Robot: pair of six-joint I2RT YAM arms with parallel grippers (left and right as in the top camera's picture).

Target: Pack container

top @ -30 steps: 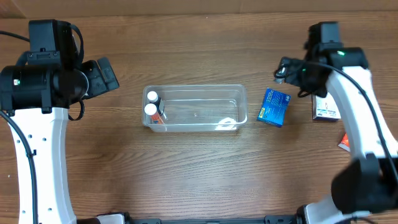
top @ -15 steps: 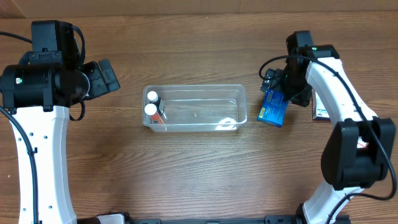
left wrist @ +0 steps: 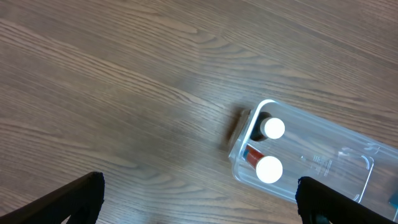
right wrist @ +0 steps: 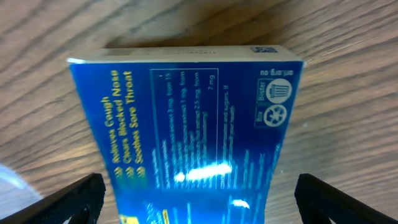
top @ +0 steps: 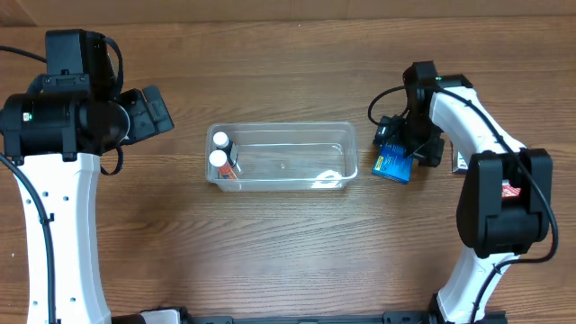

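Observation:
The clear plastic container (top: 284, 127) lies mid-table, with two white-capped bottles (top: 219, 140) at its left end. It also shows in the left wrist view (left wrist: 239, 157), with the bottles (left wrist: 269, 168) inside. A blue medicine box (top: 392, 167) lies flat just right of the container. My right gripper (top: 402, 146) is open directly over this box, and its fingers straddle the box (right wrist: 186, 124) in the right wrist view. My left gripper (top: 149, 112) is open and empty, raised to the left of the container.
A white box (top: 462, 163) lies right of the blue box, partly hidden by my right arm. Bare wooden tabletop surrounds the container.
My right gripper has moved left and down from above the far right edge of the blue box to over the blue box. The left arm and the container have not moved.

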